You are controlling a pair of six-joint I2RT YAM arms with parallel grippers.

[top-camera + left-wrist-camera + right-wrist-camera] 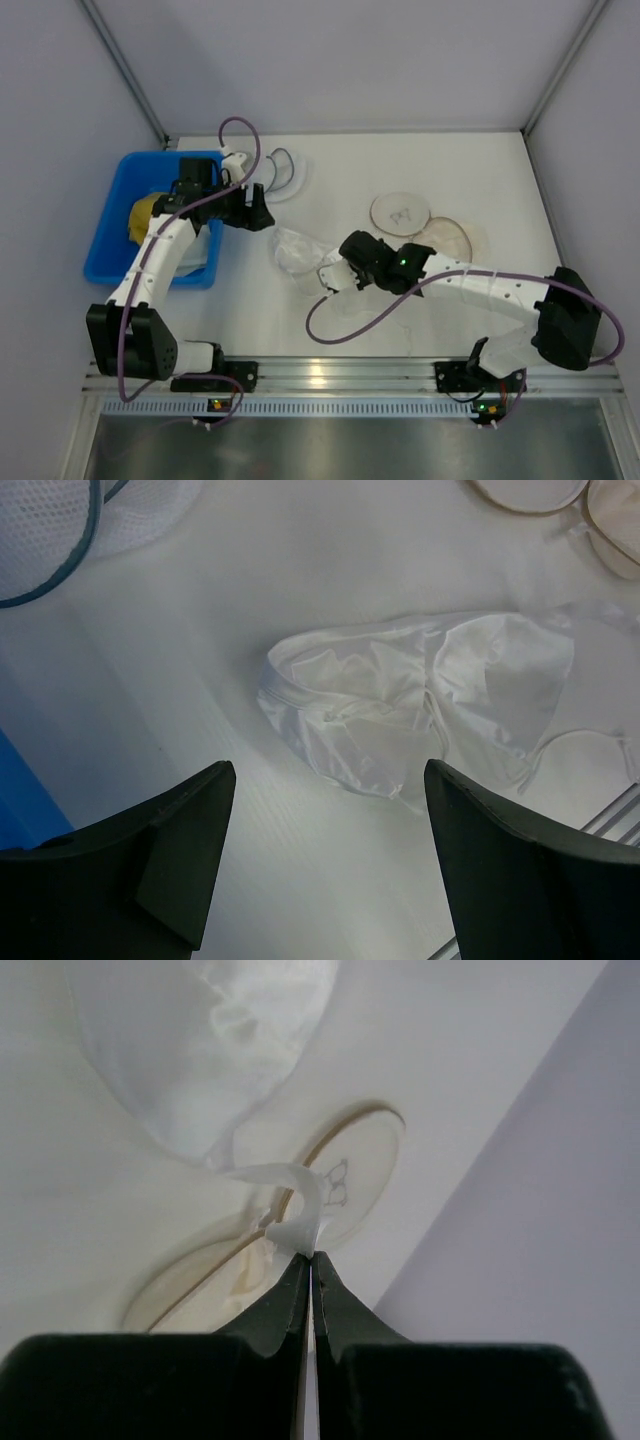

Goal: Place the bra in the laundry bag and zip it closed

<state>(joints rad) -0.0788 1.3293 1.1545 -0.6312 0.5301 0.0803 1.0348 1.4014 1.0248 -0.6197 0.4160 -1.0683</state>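
Right fingers (285, 1310) pinching a strap of the bra (400, 700), left fingers (180, 860) spread just short of it, white surface (350, 180), pale grey walls (350, 60), bra crumpled, long axis diagonal between my two arms.

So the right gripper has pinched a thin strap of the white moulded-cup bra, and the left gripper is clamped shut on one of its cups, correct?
Only the left part is wrong. The left gripper stands open over the white moulded-cup bra, gripping nothing, as the left wrist view shows. The right gripper is indeed shut on the thin strap.
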